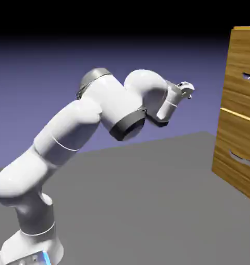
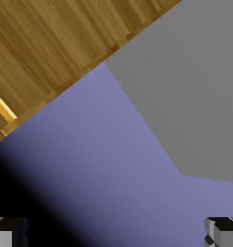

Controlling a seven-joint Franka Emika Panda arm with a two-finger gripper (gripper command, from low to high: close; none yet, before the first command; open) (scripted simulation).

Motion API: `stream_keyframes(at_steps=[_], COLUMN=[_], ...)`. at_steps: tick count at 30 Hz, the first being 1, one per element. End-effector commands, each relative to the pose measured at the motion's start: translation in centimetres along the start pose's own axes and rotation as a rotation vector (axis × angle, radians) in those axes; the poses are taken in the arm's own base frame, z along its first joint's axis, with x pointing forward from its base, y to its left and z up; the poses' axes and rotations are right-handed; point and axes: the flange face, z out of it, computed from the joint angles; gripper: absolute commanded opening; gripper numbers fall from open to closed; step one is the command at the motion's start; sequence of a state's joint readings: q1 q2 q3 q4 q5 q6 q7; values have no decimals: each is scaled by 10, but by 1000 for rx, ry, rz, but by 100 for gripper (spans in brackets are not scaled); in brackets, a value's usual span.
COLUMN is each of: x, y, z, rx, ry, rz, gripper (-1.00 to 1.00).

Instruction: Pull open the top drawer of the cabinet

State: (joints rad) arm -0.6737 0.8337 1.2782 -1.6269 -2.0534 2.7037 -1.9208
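The cabinet (image 1: 240,119) of golden-brown wood grain stands at the exterior view's right edge, partly cut off. Its top drawer (image 1: 245,70) is the uppermost front, and only part of its curved silver handle (image 1: 249,77) shows. My gripper (image 1: 186,89) hangs in the air left of that drawer, about level with the handle and well apart from it. In the hand view the cabinet (image 2: 50,48) fills the upper left as tilted wood. My gripper (image 2: 116,234) is open there, with both fingertips (image 2: 7,231) far apart and nothing between them. No handle shows in the hand view.
A matching lower drawer front (image 1: 235,155) with its own silver handle (image 1: 240,158) sits below the top one. The grey table (image 1: 137,196) stretches between the arm's base (image 1: 33,243) and the cabinet. A blue-violet backdrop lies behind.
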Motion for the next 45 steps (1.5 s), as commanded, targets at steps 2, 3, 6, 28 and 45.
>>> stream_keyframes(at_steps=[2, 3, 6, 28, 45], x=[-12, -17, -32, -70, -43], y=[-20, -31, -69, -239, -208], z=[2, 2, 2, 35, -45], rx=[27, 45, 111, 433, 433], ry=[-48, -71, -131, -201, -201], rz=[-83, -123, -240, -569, -569], gripper=[0, 0, 0, -100, -100])
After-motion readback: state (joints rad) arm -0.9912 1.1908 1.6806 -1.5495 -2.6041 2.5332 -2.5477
